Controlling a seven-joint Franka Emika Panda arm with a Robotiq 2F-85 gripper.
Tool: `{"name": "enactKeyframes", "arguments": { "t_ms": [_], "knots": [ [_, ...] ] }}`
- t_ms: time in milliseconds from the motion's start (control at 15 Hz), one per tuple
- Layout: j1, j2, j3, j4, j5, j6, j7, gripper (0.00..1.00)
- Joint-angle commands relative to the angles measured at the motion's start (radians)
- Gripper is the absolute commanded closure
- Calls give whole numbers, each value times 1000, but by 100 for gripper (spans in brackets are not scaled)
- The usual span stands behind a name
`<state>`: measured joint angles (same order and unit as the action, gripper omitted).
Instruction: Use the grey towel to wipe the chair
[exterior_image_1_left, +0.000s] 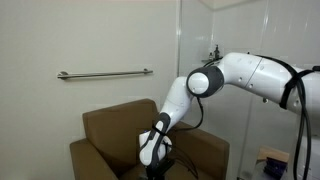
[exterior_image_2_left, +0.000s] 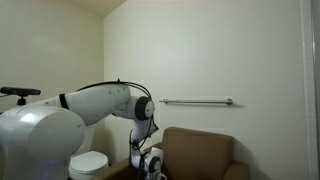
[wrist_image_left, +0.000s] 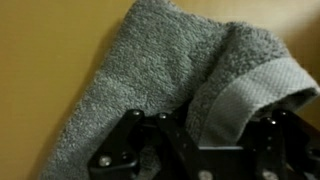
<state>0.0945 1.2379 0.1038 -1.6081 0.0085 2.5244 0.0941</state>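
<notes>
Corner of a pale-walled room, where a tan-brown upholstered chair (exterior_image_1_left: 110, 128) is set beneath a metal grab rail (exterior_image_1_left: 105, 73) fixed to the wall, as shown in both exterior views. A white robot arm (exterior_image_1_left: 250, 72) is bent downward over the chair, and its hand (exterior_image_1_left: 153, 152) is held low at the seat cushion. In the wrist view the black fingers (wrist_image_left: 120, 150) are pressed together, with a fold of the grey towel (wrist_image_left: 165, 70) pinched between them. The rest of the towel is spread, rumpled, against the tan upholstery.
</notes>
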Motion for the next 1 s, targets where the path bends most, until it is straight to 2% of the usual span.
{"name": "enactKeyframes", "arguments": {
  "t_ms": [0,133,200,400,600,933],
  "knots": [
    [-35,-58,87,-89,16,146,-125,97],
    [-69,-48,142,-95,15,225,-194,97],
    [-69,-40,143,-88,10,230,-203,97],
    [-22,-27,68,-59,6,172,-135,97],
    [-35,-6,19,-42,14,106,-114,97],
    [-17,-18,-68,-36,4,35,-59,97]
  ]
}}
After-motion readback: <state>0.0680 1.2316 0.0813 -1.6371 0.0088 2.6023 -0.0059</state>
